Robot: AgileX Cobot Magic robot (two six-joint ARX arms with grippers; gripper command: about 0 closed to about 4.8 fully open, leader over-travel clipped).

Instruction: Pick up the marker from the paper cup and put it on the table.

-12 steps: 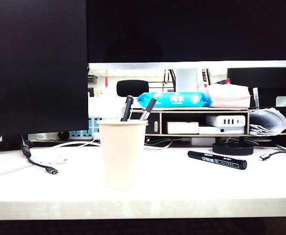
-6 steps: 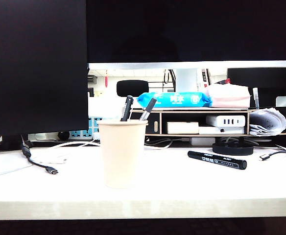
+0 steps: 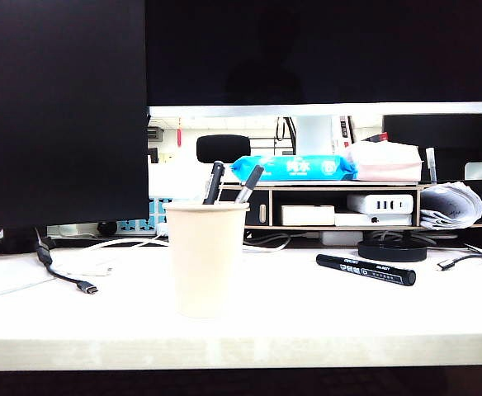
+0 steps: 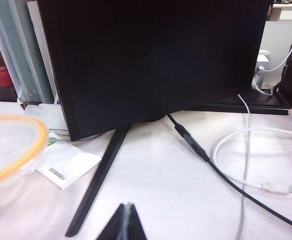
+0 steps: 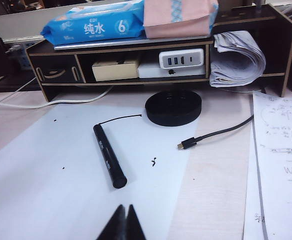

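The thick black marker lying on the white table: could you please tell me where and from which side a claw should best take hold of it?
Grip the thick black marker around mid-barrel, coming straight down from above, jaws set across its length. It lies flat on the white table, right of the cream paper cup, with bare surface along both sides. The shut right claw, hovering just short of it, seems better placed than the shut left claw.

Office desk, large monitor (image 3: 323, 54), desk organiser shelf (image 3: 373, 206), charging cables (image 4: 246, 165)

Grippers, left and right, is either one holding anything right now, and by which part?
Nothing is held. The left gripper and right gripper are both shut on nothing above the table. The marker lies free on it, outside the paper cup.
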